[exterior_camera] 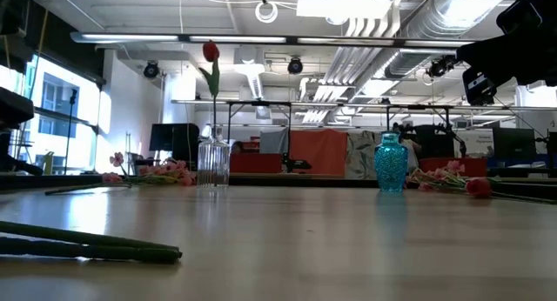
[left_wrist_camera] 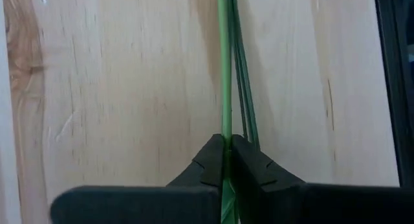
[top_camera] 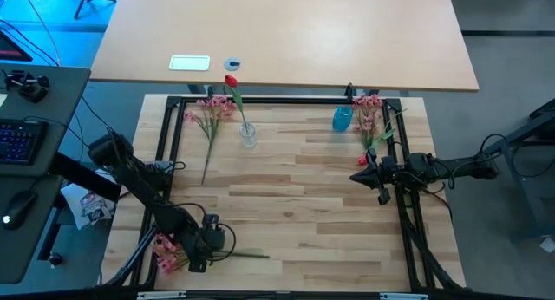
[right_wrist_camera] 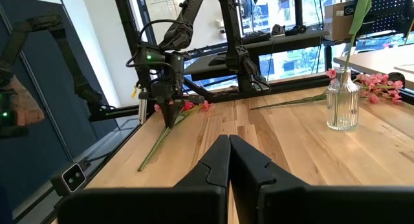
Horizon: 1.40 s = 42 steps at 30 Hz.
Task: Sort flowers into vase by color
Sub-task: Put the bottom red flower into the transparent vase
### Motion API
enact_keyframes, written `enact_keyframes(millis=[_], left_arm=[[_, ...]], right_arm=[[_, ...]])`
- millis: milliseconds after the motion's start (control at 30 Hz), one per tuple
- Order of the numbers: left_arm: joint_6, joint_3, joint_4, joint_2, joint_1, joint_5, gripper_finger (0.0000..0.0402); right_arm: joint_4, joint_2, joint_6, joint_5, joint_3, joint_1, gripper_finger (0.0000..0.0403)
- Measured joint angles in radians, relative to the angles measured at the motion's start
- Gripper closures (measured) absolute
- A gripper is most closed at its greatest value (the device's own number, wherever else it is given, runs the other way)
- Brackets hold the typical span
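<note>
Beyond the wooden table point(top_camera: 303, 222) — a keyboard point(top_camera: 19, 140), a white label point(top_camera: 189, 63) and perhaps a tape roll point(top_camera: 231, 65).

2 vases stand near the tabletop's far edge: 1 clear glass vase point(top_camera: 248, 135) holding 1 red tulip point(top_camera: 231, 82) and 1 blue vase point(top_camera: 342, 119). 3 pink sprays are visible: far left point(top_camera: 208, 112), far right point(top_camera: 369, 109), near-left corner point(top_camera: 167, 251). 2 arms work.

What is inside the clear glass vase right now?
The clear glass vase holds one red tulip, its stem upright in the low view. No pink blossoms are in it; a pink spray lies on the table beside it.
</note>
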Motion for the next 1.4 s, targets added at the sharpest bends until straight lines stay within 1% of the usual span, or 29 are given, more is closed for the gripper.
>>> enact_keyframes(millis=[200, 367, 533, 633, 733, 800, 867, 1000, 1100, 1200, 1300, 1400], left_arm=[[0.0, 0.0, -0.02, -0.067, 0.027, -0.001, 0.0399], [0.025, 0.0, -0.069, -0.167, 0.071, -0.014, 0.04], [0.024, 0.0, -0.079, -0.278, 0.142, -0.008, 0.0401], [0.019, 0.042, -0.129, -0.318, 0.205, -0.004, 0.0401], [0.038, 0.116, -0.186, -0.322, 0.279, 0.022, 0.0401], [0.066, 0.159, -0.191, -0.314, 0.327, 0.041, 0.0401], [0.077, 0.191, -0.125, -0.311, 0.375, 0.035, 0.0401], [0.101, 0.201, 0.157, -0.312, 0.459, -0.005, 0.0401], [0.111, 0.201, 0.299, -0.306, 0.503, -0.047, 0.0401], [0.083, 0.2, 0.434, -0.292, 0.522, -0.142, 0.0401], [0.088, 0.201, 0.624, -0.257, 0.524, -0.225, 0.0401], [0.085, 0.201, 0.79, -0.195, 0.523, -0.249, 0.0401]], right_arm=[[0.0, 0.0, 0.0, 0.0, 0.0, 0.0, 0.0402], [0.0, 0.0, 0.0, 0.0, 0.0, 0.0, 0.0402], [0.0, 0.0, 0.0, 0.0, 0.0, 0.0, 0.0402], [0.0, 0.0, 0.0, 0.0, 0.0, 0.0, 0.0402], [0.0, 0.0, 0.0, 0.0, 0.0, 0.0, 0.0402], [0.0, 0.0, 0.0, 0.0, 0.0, 0.0, 0.0402], [0.0, 0.0, 0.0, 0.0, 0.0, 0.0, 0.0402], [0.0, 0.0, 0.0, 0.0, 0.0, 0.0, 0.0402], [0.0, 0.0, 0.0, 0.0, 0.0, 0.0, 0.0402], [0.0, 0.0, 0.0, 0.0, 0.0, 0.0, 0.0402], [0.0, 0.0, 0.0, 0.0, 0.0, 0.0, 0.0402], [0.0, 0.0, 0.0, 0.0, 0.0, 0.0, 0.0402]])
